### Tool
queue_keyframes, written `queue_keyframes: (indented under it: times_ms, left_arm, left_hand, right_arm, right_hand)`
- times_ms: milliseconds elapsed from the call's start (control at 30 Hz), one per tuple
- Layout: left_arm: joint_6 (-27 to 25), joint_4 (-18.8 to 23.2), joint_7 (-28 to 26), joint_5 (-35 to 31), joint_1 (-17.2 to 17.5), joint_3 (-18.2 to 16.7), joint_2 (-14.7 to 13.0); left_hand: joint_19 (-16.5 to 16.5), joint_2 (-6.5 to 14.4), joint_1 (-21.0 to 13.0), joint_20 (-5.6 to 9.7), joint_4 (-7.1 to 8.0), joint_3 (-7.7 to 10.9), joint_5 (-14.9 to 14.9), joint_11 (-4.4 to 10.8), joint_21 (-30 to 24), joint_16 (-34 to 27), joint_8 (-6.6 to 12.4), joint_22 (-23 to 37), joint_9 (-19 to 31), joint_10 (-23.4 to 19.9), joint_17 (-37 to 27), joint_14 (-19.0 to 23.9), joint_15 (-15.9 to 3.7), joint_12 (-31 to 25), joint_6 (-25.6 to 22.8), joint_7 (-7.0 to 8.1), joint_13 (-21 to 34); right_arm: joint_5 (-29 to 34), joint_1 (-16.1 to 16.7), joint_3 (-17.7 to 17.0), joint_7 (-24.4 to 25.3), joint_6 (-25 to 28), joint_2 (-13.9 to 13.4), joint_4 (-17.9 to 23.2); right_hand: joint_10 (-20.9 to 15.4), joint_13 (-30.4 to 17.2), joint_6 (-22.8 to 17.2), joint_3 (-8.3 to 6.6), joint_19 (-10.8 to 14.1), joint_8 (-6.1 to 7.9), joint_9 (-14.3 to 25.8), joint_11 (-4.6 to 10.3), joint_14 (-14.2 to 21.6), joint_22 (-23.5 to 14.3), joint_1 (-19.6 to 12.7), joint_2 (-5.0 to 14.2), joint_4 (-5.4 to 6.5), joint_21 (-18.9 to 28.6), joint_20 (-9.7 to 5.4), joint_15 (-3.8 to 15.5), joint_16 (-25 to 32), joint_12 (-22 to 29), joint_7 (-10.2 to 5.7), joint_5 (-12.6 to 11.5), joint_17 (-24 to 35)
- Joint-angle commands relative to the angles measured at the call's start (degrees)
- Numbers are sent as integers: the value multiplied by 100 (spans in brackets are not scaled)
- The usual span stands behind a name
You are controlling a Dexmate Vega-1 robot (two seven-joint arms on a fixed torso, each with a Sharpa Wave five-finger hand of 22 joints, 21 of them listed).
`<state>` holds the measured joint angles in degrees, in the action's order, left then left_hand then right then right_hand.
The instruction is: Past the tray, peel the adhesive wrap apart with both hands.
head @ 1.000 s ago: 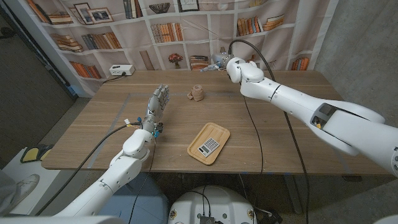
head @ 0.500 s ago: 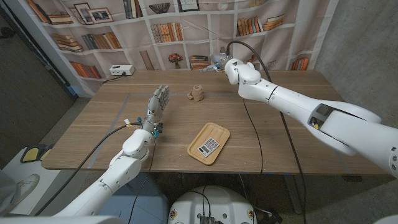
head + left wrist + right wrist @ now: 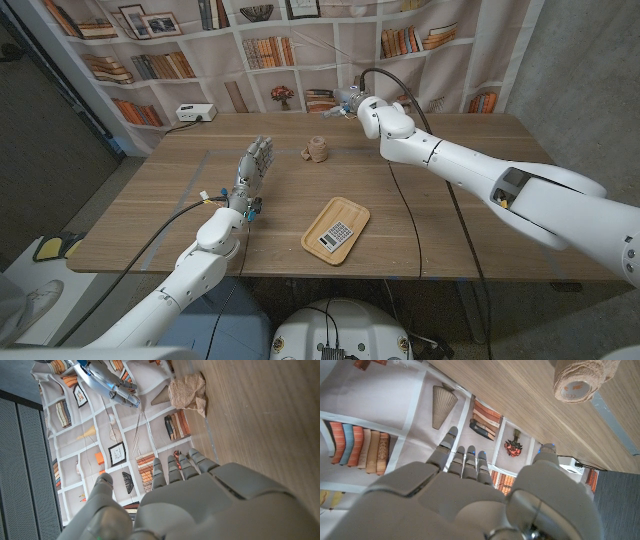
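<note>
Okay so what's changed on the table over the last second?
The right hand has drifted toward the robot's left along the far edge, closer to the adhesive wrap, holding nothing. The left hand, wrap and tray stayed put.

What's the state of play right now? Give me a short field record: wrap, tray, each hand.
wrap: beige roll of adhesive wrap on the table, past the tray, loose end trailing, not held
tray: wooden tray near the front edge, a calculator lying in it
left hand: left hand open, fingers pointing up-table, left of the wrap, apart from it
right hand: right hand open, at the far table edge, right of the wrap, not touching it
peel: not yet begun
</note>
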<state>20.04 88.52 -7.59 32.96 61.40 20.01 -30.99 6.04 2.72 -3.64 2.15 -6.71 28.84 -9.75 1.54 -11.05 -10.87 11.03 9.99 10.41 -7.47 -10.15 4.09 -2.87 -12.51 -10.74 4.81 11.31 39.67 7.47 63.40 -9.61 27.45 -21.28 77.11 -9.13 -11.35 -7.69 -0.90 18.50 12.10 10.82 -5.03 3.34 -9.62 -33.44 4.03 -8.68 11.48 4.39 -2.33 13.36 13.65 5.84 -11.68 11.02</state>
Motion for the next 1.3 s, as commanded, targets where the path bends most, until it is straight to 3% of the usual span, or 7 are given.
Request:
queue_keyframes:
  times_ms: [33, 433, 567, 1300]
  left_arm:
    - [-20, 22, 19, 23, 17, -8, -18]
    - [1, 1, -1, 35, 41, -28, -11]
    - [-3, -1, -4, 49, 51, -38, -14]
    - [49, -142, 95, 77, -51, -18, 27]
  left_hand:
    - [19, 8, -12, -22, -7, 15, -25, -5, -11, 25, -15, 9, 11, -16, -10, 31, 23, 8, -35, 2, 25]
    - [17, 10, -13, -21, -8, 16, -25, -9, -10, 29, -19, 9, 11, -4, -10, 22, 21, 13, -27, 9, 25]
    - [15, 11, -13, -25, -8, 17, -26, -16, -9, 29, -19, 9, 11, -8, -10, 20, 23, 12, -29, 6, 25]
    - [15, 13, -16, -25, -10, 20, -25, -17, -11, 27, -20, 9, 11, -10, -9, 21, 23, 11, -26, 7, 25]
  right_arm:
    - [25, 36, 9, 154, -155, 91, -144]
    - [-62, -10, 19, 167, -324, 187, -353]
    - [-128, -35, 17, 150, -380, 230, -444]
    - [-82, -204, 215, 283, -541, 437, -929]
  right_hand:
    - [-85, -23, -70, -51, 143, 45, 12, 21, 160, -8, -130, 35, -23, 67, -10, 18, 61, 23, -18, -28, 17]
    - [-28, -67, -11, -154, 357, 7, 41, 198, 365, -28, -302, 139, -14, 90, -62, 198, 137, -34, -264, -15, 91]
    - [10, -84, 29, -190, 474, -6, 49, 213, 409, -34, -380, 156, -33, 120, -32, 218, 161, -52, -268, -7, 119]
    - [-159, -122, -79, -269, 570, 37, 62, 230, 587, -41, -632, 117, -96, 108, -78, 286, 239, 11, -243, -2, 174]
